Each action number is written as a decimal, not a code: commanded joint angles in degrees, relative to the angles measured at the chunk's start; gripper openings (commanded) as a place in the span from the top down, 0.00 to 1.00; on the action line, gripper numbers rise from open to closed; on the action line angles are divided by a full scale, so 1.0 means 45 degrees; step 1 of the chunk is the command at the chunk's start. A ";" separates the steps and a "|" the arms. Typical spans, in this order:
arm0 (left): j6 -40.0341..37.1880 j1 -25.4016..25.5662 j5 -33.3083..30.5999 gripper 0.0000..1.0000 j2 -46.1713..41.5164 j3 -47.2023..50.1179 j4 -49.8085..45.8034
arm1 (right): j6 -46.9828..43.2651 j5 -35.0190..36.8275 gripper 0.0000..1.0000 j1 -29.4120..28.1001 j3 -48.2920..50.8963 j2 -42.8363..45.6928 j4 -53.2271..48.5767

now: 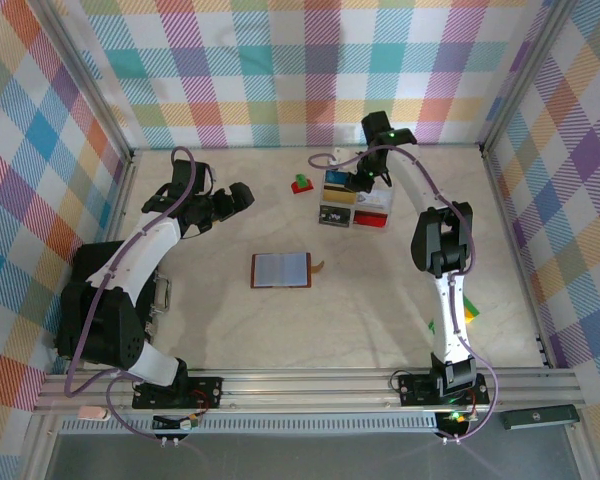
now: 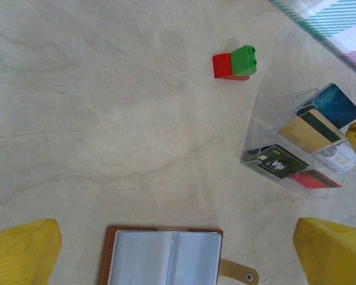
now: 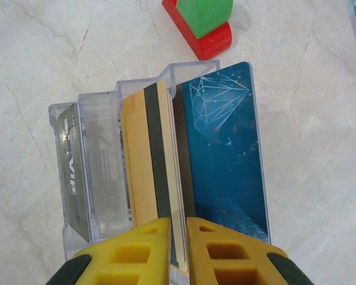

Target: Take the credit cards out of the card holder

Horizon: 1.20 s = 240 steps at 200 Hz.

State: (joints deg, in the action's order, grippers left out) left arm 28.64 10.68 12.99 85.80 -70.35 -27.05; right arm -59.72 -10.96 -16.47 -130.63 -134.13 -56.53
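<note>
The card holder lies open and flat mid-table, with bluish-grey sleeves inside a brown border. My left gripper hangs wide open to its upper left; in the left wrist view its yellow fingers flank the holder from above. A yellow credit card with a dark stripe stands in a slot of the clear box. My right gripper is over the box. Its jaws are parted by a narrow gap, and the card's top edge sits in that gap.
A blue card stands in the slot next to the yellow one, and a dark card lies in the box's front slot. A red-and-green block sits left of the box. Plaid walls enclose the table.
</note>
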 commanded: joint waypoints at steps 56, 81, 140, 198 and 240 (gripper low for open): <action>0.0050 -0.0233 -0.0112 0.00 -0.0583 0.0672 -0.0070 | 0.3567 -0.1494 0.68 -0.0108 0.3558 0.4230 0.2296; 0.0161 -0.0389 -0.0080 0.00 -0.0967 0.1199 -0.0073 | 0.6043 -0.0967 0.55 -0.0168 0.6026 0.5994 0.3892; 0.0051 -0.0437 0.0856 0.00 -0.1445 0.2198 -0.0461 | 1.2747 -0.0032 0.38 -0.0292 0.9765 0.8578 0.4658; 0.0069 -0.0730 0.0606 0.00 -0.2204 0.3208 -0.0733 | 1.6789 0.0411 0.36 -0.2377 1.1928 0.8882 0.5855; 0.0109 -0.1898 0.1214 0.00 -0.2613 0.3595 -0.0850 | 1.9935 0.1770 0.32 -0.4635 1.1207 0.7253 0.5683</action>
State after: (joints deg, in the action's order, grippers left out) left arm 29.06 5.08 16.05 75.94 -55.18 -29.08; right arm 17.45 -6.33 -33.21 -77.84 -96.88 -31.70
